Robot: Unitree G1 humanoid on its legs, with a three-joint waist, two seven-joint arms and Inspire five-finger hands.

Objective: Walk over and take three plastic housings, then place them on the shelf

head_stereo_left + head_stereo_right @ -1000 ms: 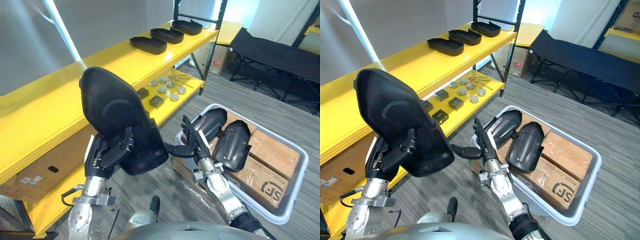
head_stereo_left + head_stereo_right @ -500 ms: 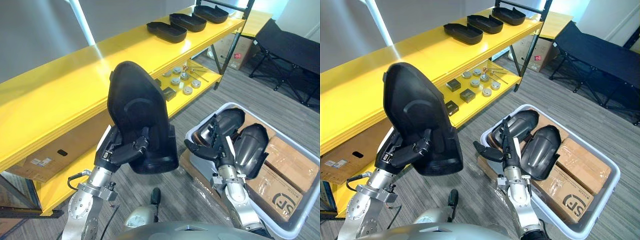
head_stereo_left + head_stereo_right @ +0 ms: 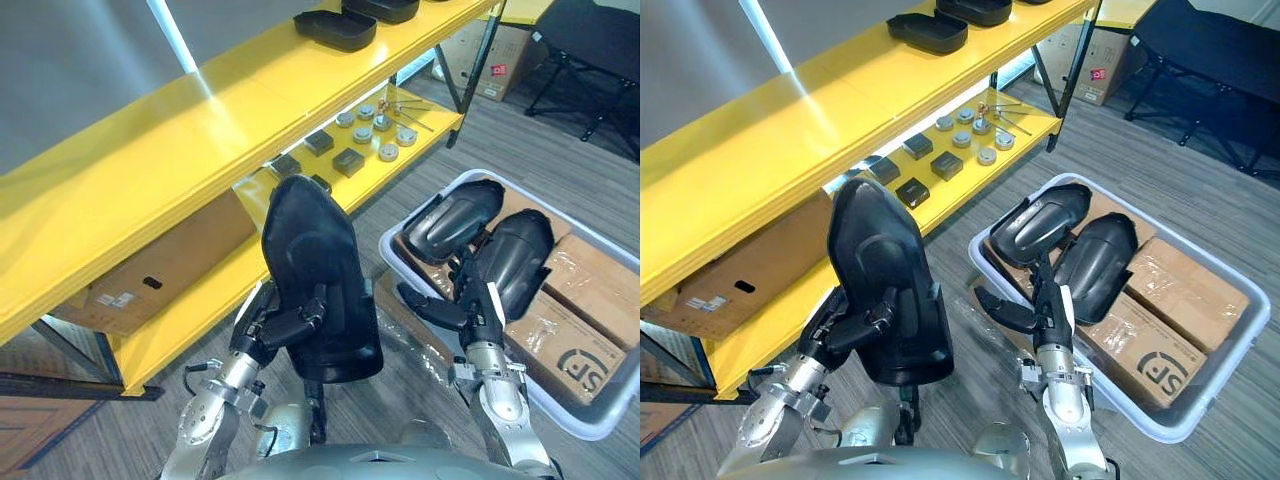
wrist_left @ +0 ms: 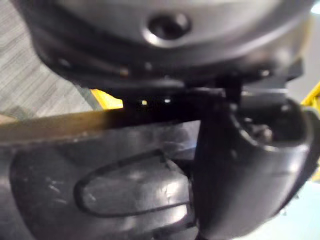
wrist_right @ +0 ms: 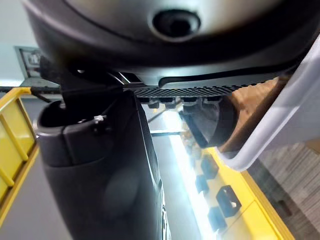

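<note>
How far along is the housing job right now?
Done: at least two shelved housings lie on the top shelf. In hand: the left robot hand grips the carried housing upright; the right robot hand is open. Left: shelving it, plus two binned housings in the white bin.

My left hand [image 3: 288, 324] is dark and jointed, with a white plate on its left side. My right hand [image 3: 470, 300] is dark, with a white plate on its right side. The left forearm [image 3: 212, 415] and right forearm [image 3: 497, 398] are silver-grey metal. Each wrist collar carries small fasteners, probably screws. The glossy dark wrist housing [image 4: 100, 45] has one recessed round hole [image 4: 169, 23].
</note>
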